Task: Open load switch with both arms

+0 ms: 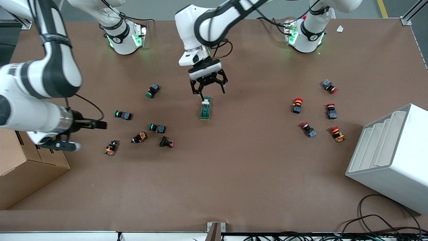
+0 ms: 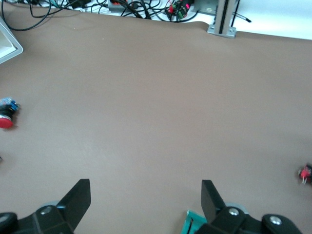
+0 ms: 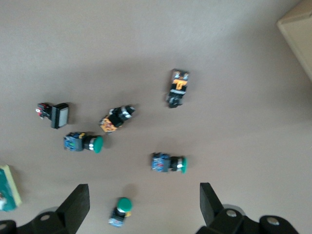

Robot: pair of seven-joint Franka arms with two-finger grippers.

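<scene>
brown paper-covered table (image 1: 234, 174): small push-buttons scattered at both ends.
right gripper (image 1: 68, 135): fingers apart, waiting over the table's right-arm end.
left gripper (image 1: 208, 87): fingers apart, over the switch's lever end (not clamped).
dark green rectangular load switch (image 1: 205, 108): mid-table, unopened; everything remains.

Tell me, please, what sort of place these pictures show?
Probably a robotics lab or test cell: two arms bolted to a brown paper-covered table, electrical push-buttons sorted in groups around a load switch, and loose cables at the table's edge. The left gripper hangs open over the switch.
</scene>
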